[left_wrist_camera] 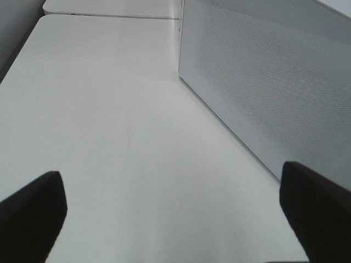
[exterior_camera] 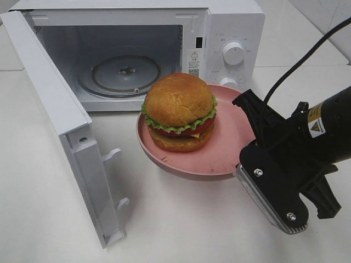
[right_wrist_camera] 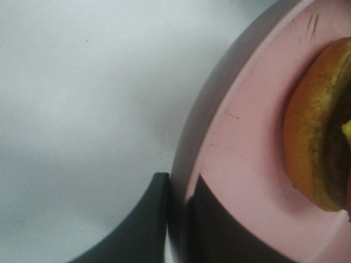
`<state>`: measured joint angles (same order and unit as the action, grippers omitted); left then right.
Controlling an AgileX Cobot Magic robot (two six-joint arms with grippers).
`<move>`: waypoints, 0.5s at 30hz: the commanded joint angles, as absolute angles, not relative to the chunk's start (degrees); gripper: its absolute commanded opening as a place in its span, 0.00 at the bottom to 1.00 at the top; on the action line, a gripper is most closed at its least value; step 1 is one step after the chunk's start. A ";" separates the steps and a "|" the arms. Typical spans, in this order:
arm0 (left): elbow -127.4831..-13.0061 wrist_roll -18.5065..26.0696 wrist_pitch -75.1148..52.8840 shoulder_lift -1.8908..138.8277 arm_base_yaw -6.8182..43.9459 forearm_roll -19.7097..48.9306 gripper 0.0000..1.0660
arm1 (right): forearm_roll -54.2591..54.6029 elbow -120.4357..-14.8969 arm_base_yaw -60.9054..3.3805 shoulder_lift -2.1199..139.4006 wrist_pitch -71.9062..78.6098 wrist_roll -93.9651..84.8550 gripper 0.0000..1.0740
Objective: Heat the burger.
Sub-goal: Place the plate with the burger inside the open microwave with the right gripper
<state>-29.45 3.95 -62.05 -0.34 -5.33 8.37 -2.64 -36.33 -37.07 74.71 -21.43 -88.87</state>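
The burger, with its golden bun, lettuce and dark patty, sits on a pink plate. The plate is held off the table just in front of the open microwave. My right gripper is shut on the plate's right rim. The right wrist view shows this gripper with one finger under the plate and one on top, and the burger's bottom bun close by. My left gripper stands open over bare table, holding nothing, and is outside the exterior high view.
The microwave door is swung wide open to the left, and its glass turntable lies bare inside. In the left wrist view the door's perforated panel stands close beside the left gripper. White table spreads around.
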 commanded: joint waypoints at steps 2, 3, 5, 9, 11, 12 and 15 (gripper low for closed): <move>-29.45 3.95 -61.19 -1.26 -5.50 8.42 0.92 | -2.35 -37.24 -36.67 73.97 -20.34 -90.01 0.03; -29.45 3.95 -61.19 -1.26 -5.50 8.42 0.92 | -2.35 -37.24 -36.67 73.97 -20.28 -89.95 0.03; -29.45 3.95 -61.19 -1.26 -5.50 8.42 0.92 | -2.29 -37.24 -36.73 73.97 -20.28 -89.95 0.03; -29.45 3.95 -61.19 -1.26 -5.50 8.42 0.92 | -2.29 -37.24 -36.96 73.97 -20.34 -89.95 0.03; -29.45 3.95 -61.19 -1.26 -5.50 8.42 0.92 | -3.21 -37.41 -36.96 73.97 -20.74 -89.50 0.03; -29.45 3.95 -61.19 -1.26 -5.50 8.42 0.92 | -3.21 -37.41 -36.96 73.97 -20.74 -89.50 0.03; -29.45 3.95 -61.19 -1.26 -5.50 8.42 0.92 | -3.21 -38.67 -36.96 74.03 -20.74 -88.41 0.03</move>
